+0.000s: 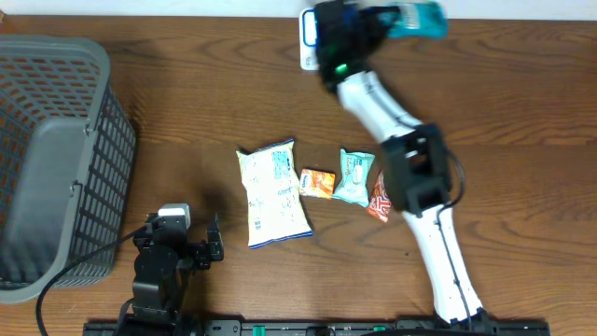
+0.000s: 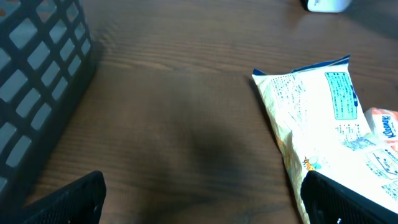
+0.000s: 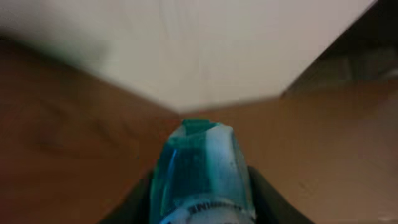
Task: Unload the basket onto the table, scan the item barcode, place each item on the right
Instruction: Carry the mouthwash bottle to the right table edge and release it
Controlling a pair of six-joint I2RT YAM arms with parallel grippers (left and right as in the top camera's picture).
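one teal packet (image 1: 418, 18) is up off the table, clamped between the fingers of the right gripper (image 1: 384, 21); the wrist view shows its end sticking out ahead of the jaws, with a dark finger on each side of it. the white device (image 1: 309, 42) i take to be the scanner sits just behind and to one side of those jaws, under the wrist and not in front of the packet. so as i judge it, the pick and the carry are done, but presenting the barcode is not settled: i can't see a barcode or any sign of a read.

my left gripper (image 2: 204, 182) idles low with its jaws wide apart and nothing between them. the grey basket (image 2: 37, 93) stands off to the left of them, and the big chip bag (image 2: 317, 118) lies to the right. further right of that bag, an orange packet (image 1: 318, 182), a pale teal packet (image 1: 354, 177) and a red one (image 1: 378, 202) lie on the table unscanned, i'd guess.
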